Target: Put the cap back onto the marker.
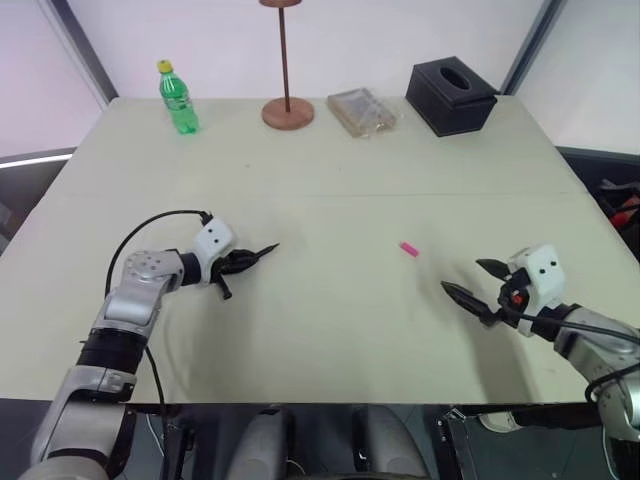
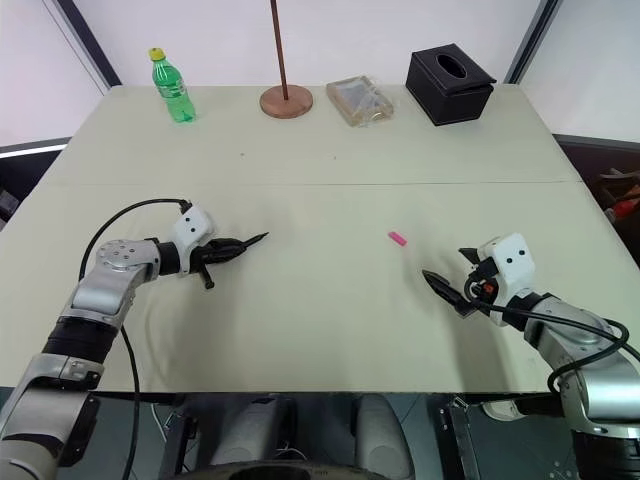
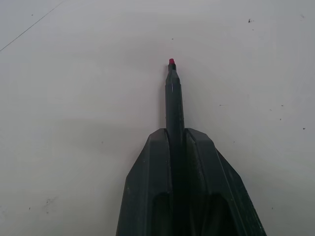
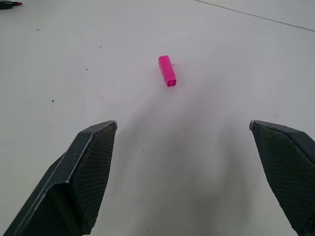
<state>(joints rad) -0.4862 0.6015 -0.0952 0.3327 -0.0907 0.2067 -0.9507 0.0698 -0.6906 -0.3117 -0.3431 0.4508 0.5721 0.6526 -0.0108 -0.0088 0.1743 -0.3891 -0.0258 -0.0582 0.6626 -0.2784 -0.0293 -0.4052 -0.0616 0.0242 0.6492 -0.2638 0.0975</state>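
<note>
Overhead, the left gripper (image 1: 262, 251) clamps the marker (image 1: 268, 248) at nine o'clock on the table (image 1: 330, 180), the cap (image 1: 408, 248) lying toward three. Closer, the right gripper (image 4: 182, 172) gapes wide and empty, cap at twelve o'clock.

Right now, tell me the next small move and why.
Probably ease the right gripper forward to the cap and close on it. The left gripper is already shut on the marker, tip exposed, while the cap lies loose on the table ahead of the right gripper's open jaws.
</note>
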